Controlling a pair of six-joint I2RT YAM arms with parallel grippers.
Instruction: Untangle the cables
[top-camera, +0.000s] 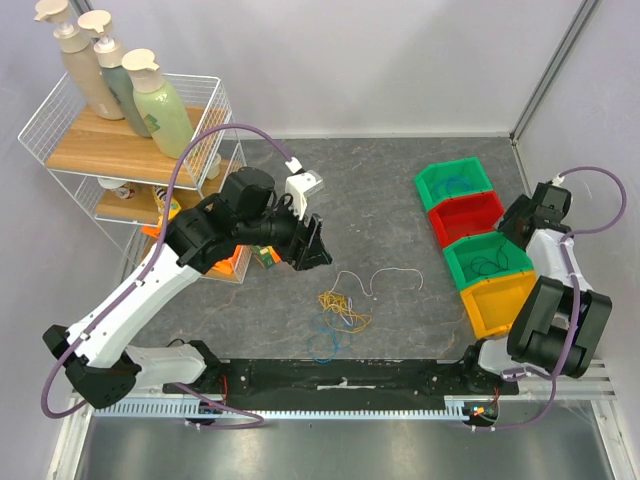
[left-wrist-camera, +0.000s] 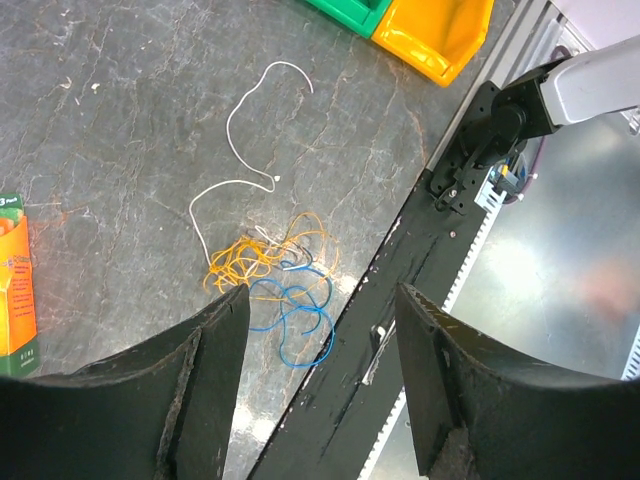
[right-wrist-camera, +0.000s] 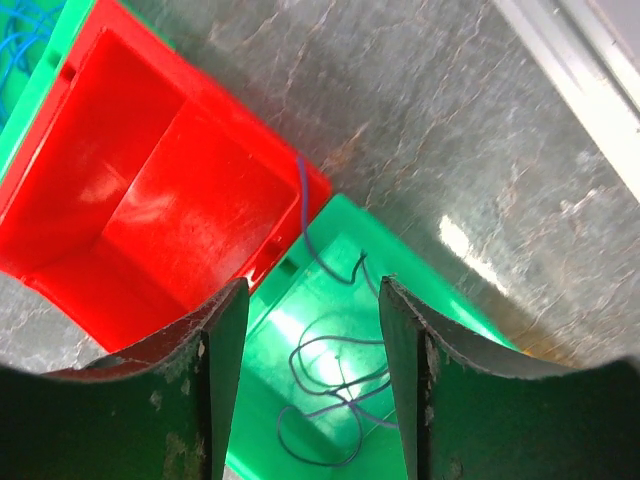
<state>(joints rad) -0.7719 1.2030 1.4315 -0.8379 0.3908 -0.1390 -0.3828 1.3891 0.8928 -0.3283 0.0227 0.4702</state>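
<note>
The cables (top-camera: 338, 310) stretch diagonally across the counter (top-camera: 390, 205), white strand trailing rightward. The left claw (left-wrist-camera: 322, 300) and right claw (right-wrist-camera: 312, 290) are both spread.

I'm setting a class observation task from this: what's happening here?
It's a cable-untangling job, partway through. The left gripper hovers open above a tangle of yellow, blue and white cables on the table, touching nothing. The right gripper hangs open over a green bin that holds one dark wire.
</note>
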